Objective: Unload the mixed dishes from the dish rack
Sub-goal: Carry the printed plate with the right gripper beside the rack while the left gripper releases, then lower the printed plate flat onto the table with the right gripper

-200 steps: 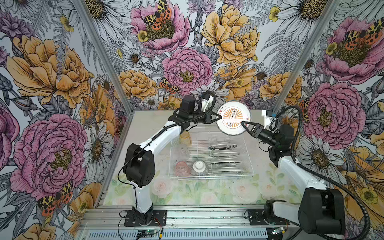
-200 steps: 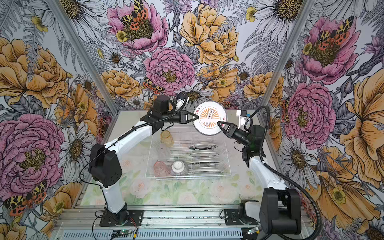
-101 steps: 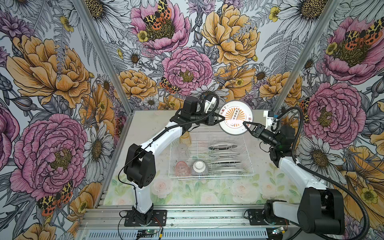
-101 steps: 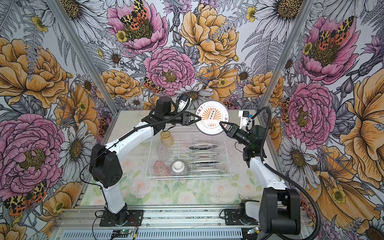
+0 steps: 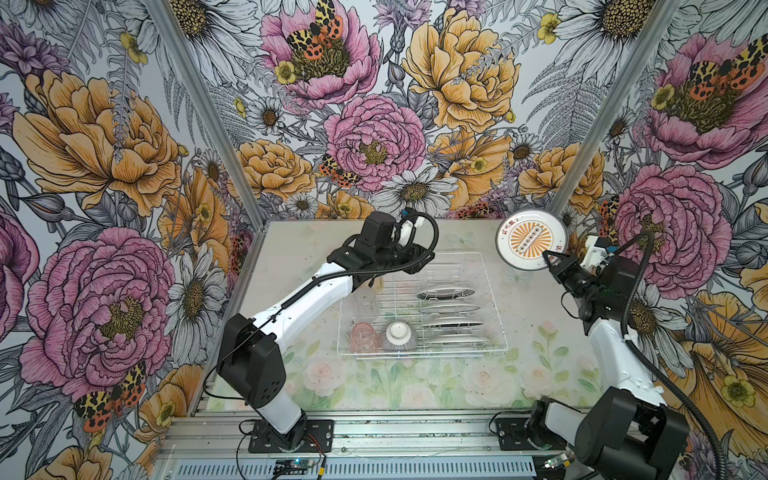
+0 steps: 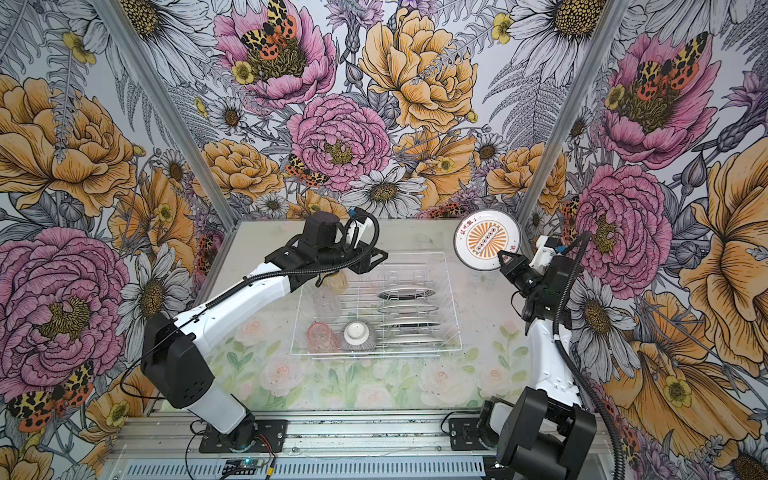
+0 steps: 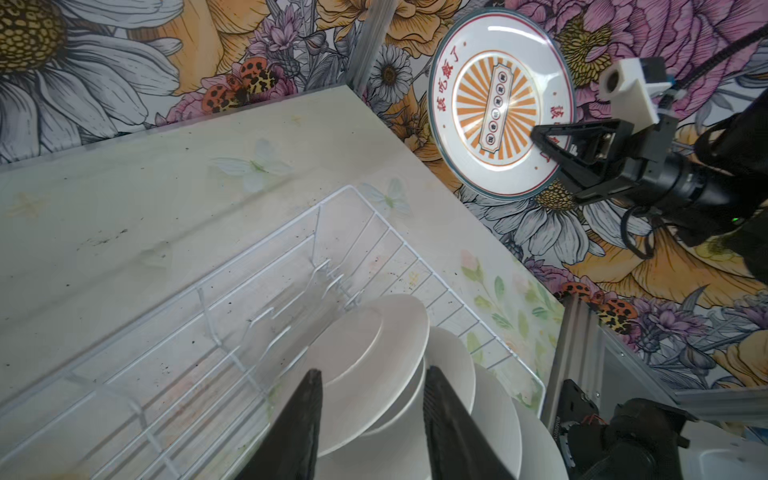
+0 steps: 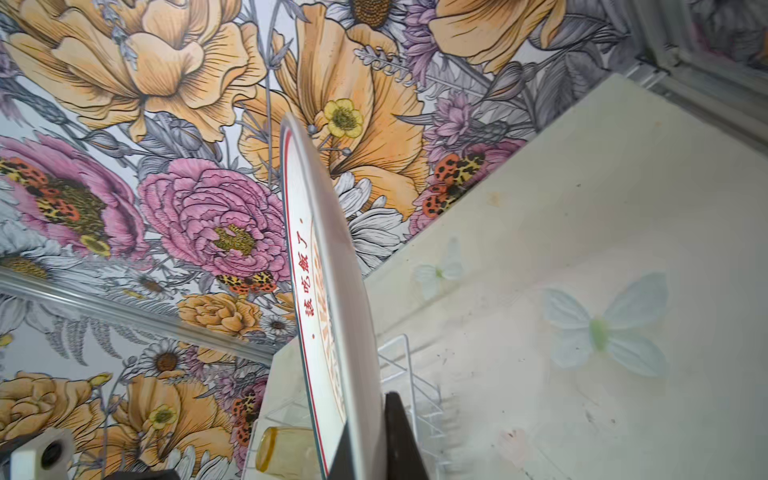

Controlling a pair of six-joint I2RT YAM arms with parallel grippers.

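White plate (image 5: 531, 240) stands upright above the closed right gripper (image 5: 549, 257), pinched by its rim; the rack (image 5: 492, 291) lies lower, to its left. Better to tilt it flat slowly before lowering onto the table (image 5: 540, 332). Left gripper (image 7: 372, 372), half open and empty, hovers over 4 plates (image 5: 449, 309).

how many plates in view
5: held plate in the right gripper, off the dish rack's far right corner; four racked in a row: farthest plate, second, third, nearest. None seems hidden.
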